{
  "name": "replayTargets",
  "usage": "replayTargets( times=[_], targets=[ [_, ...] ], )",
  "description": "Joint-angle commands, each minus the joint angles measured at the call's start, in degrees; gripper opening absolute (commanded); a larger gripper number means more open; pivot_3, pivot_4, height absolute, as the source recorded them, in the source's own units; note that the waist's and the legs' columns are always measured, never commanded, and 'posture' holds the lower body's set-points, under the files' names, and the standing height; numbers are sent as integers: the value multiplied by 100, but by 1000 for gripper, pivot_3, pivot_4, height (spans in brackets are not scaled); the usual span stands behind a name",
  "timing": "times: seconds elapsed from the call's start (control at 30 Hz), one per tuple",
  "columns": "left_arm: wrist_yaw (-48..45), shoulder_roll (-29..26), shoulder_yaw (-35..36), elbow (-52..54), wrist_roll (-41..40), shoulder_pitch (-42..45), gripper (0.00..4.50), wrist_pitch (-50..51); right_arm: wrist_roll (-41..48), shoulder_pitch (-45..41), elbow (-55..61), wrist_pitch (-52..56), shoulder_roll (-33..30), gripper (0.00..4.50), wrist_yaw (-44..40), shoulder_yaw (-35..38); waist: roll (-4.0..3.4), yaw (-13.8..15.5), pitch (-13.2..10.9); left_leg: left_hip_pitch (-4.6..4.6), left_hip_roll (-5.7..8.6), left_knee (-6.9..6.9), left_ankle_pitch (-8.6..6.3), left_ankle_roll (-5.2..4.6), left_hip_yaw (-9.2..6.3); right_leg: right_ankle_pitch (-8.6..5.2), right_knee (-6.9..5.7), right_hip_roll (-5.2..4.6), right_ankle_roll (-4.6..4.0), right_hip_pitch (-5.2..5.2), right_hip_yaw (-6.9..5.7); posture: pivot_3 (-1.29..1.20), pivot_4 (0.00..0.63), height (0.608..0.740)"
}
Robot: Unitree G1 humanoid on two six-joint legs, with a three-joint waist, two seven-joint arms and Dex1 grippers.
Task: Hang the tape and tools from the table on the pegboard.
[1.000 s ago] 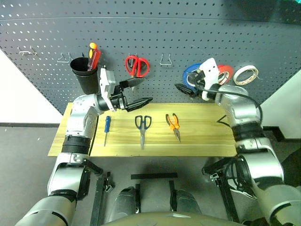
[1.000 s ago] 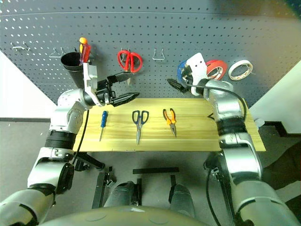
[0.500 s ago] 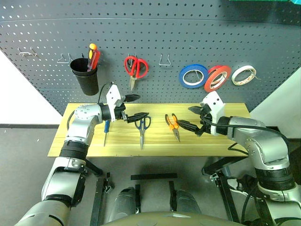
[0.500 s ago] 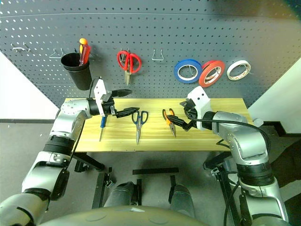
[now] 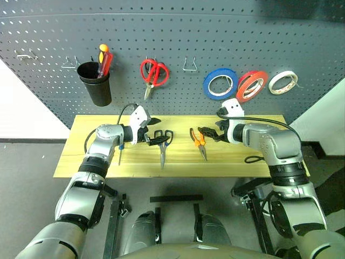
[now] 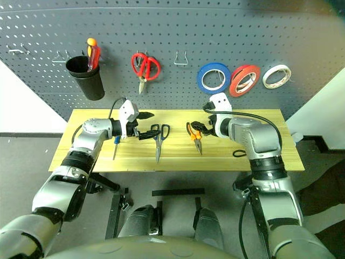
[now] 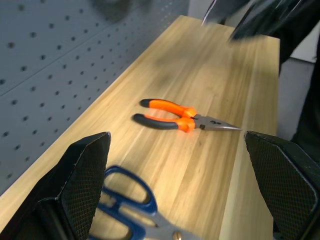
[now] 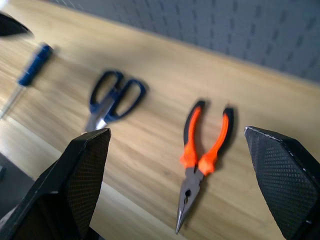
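Note:
The blue tape (image 5: 221,83) hangs on the pegboard (image 5: 215,32). On the table (image 5: 242,156) lie the dark-handled scissors (image 5: 163,144), the orange-and-black pliers (image 5: 198,141) and the blue screwdriver (image 5: 122,148), which my left arm partly hides. My left gripper (image 5: 157,131) is open well above the scissors' handles, holding nothing. My right gripper (image 5: 208,133) is open well above the pliers' handles, also empty. The left wrist view shows the pliers (image 7: 182,116) and scissor handles (image 7: 135,200) between wide-spread fingers. The right wrist view looks down on the pliers (image 8: 202,155), scissors (image 8: 112,100) and screwdriver (image 8: 30,70).
On the board hang a black cup (image 5: 94,86) with a red-handled screwdriver, red scissors (image 5: 152,73), a red tape roll (image 5: 251,85) and a white one (image 5: 282,81). Bare wire hooks (image 5: 188,66) sit between the red scissors and the blue tape, and others at far left (image 5: 24,55).
My right gripper let go of the blue tape, which now hangs on the board, and came down towards the pliers. My left gripper sank from board height towards the scissors.

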State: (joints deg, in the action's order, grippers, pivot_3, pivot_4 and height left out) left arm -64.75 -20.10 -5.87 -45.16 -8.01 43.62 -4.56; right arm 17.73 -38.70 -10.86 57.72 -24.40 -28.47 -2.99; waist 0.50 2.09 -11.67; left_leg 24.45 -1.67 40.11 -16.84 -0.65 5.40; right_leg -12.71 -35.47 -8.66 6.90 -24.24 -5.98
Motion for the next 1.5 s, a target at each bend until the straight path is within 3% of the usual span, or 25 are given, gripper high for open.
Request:
replayTargets(
  times=[0.03,0.27,0.63,1.07,1.4,1.5],
  targets=[
    [-312,5,133,105,-208,91,4500,-61,-202,-328,-496,-408,105,4483,-8,-64,-4,0,-125,4,0,-1,0,-1,1,0,-4,0,0,-9,0,106,330,711],
    [-844,-258,330,687,-590,-206,4500,189,-405,-759,-1277,-785,146,4483,-179,-96,-6,6,-611,20,-6,-1,0,0,32,-3,-62,-12,-5,-69,0,136,398,711],
    [-764,-617,387,1539,-635,-891,4500,532,-710,-1219,-2367,-1329,358,4483,-217,-45,-15,19,-972,54,-8,-1,1,2,56,-3,-70,-17,-5,-116,-1,185,450,711],
    [-751,-705,437,2121,-823,-1275,4500,854,-1212,-1540,-3282,-1696,520,4483,-305,-351,-24,16,-1092,65,-10,-4,3,5,64,-4,-69,-17,-5,-127,-7,204,454,711],
    [-714,-703,393,2237,-846,-1319,4500,855,-1610,-1475,-2933,-1290,603,4483,-522,-816,-24,16,-1092,65,-12,-4,5,9,66,-4,-69,-15,-4,-127,-7,203,445,711],
    [-701,-687,371,2226,-828,-1302,4500,852,-1713,-1514,-3019,-1121,629,3922,-448,-859,-24,16,-1092,65,-12,-4,5,9,66,-4,-69,-16,-4,-127,-8,200,440,711]
  ],
)
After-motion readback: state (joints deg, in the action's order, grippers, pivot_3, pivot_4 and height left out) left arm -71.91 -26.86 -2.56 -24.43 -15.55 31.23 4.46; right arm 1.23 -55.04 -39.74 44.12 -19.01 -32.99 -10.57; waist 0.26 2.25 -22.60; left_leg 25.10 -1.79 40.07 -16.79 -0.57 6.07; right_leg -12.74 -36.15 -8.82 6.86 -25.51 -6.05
